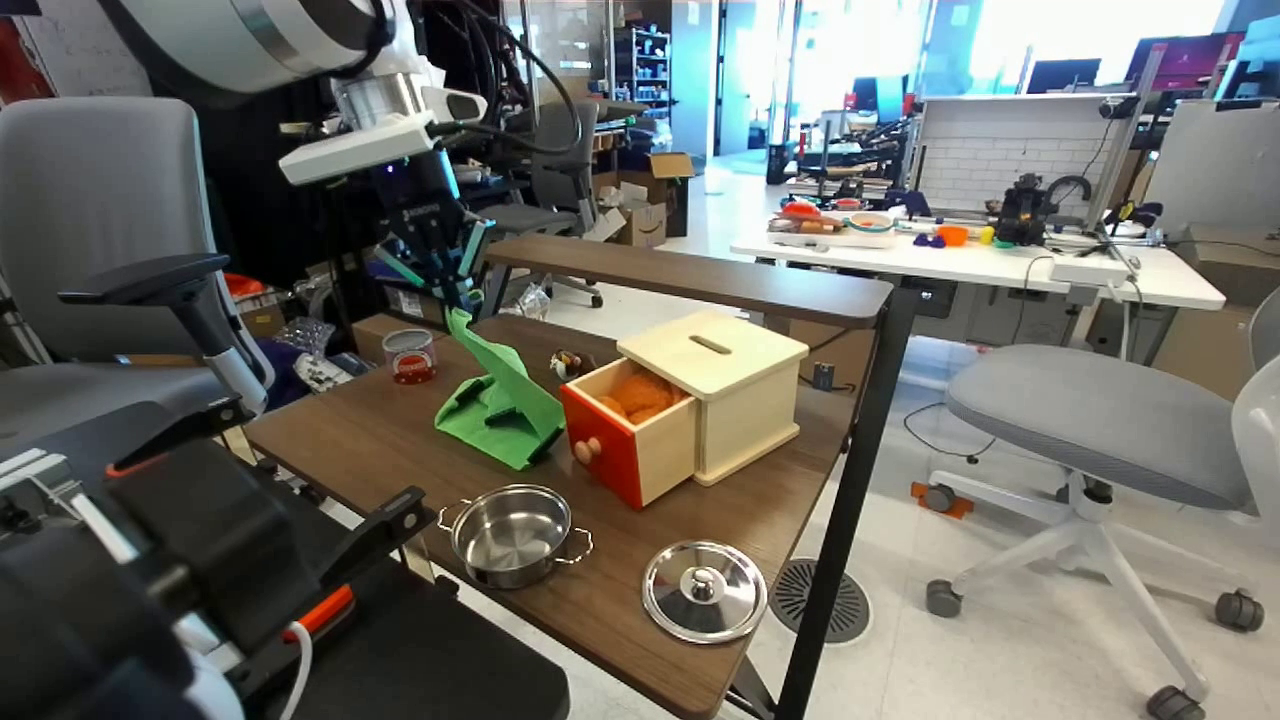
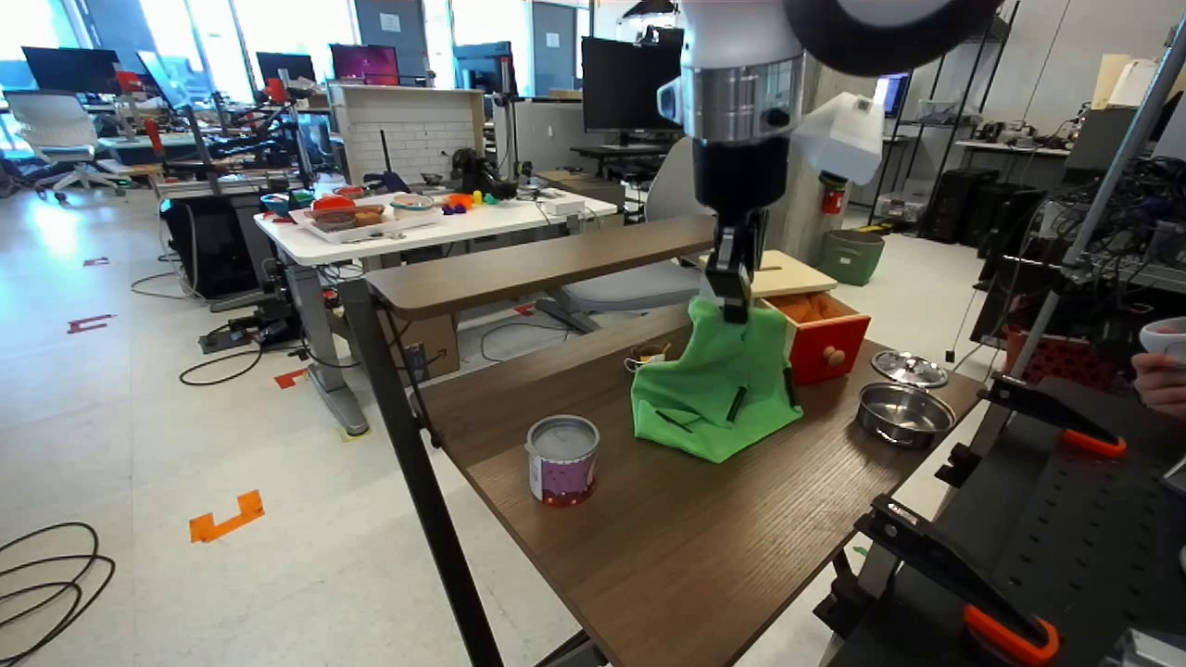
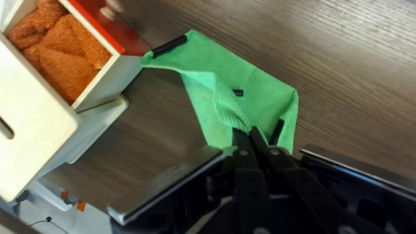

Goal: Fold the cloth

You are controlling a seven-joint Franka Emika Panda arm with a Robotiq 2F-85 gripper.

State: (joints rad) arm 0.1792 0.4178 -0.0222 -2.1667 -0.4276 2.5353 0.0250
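Observation:
The lime-green cloth (image 1: pixel 525 400) is lifted at one part and hangs from my gripper (image 1: pixel 464 300), while its lower part rests on the brown table. In an exterior view the cloth (image 2: pixel 690 389) rises in a peak to the fingertips (image 2: pixel 735 313). In the wrist view the gripper (image 3: pixel 246 129) is shut on a bunched fold of the cloth (image 3: pixel 256 81). Black strips (image 3: pixel 238 93) show on the cloth. One cloth corner lies close to the red drawer front; I cannot tell if they touch. The part of the cloth under the fingers is visible.
The wooden box (image 1: pixel 750 400) stands beside the cloth, its red-fronted drawer (image 1: pixel 602 445) open with orange fabric inside. A steel pot (image 1: pixel 512 540), a lid (image 1: pixel 704 590), a can (image 2: pixel 563 463) and a small object (image 2: pixel 649 355) are on the table. A raised shelf (image 1: pixel 690 285) runs along one side.

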